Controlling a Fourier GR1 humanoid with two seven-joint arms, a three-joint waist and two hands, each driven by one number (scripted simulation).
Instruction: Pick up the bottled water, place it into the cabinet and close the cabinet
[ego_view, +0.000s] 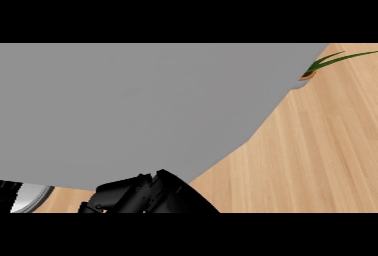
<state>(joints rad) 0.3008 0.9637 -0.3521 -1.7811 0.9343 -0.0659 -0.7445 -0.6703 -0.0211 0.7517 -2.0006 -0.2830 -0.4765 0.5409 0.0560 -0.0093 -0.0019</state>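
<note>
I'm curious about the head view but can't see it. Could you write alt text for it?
A large flat grey panel fills most of the view. A black robot hand shows at the panel's lower edge. A light wooden counter lies to the right and below, with thin green plant leaves at the upper right. No water bottle is visible.

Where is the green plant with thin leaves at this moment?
In the head view the green plant with thin leaves is at the upper right, over the light wooden counter, beside the right corner of the large flat grey panel.
</note>
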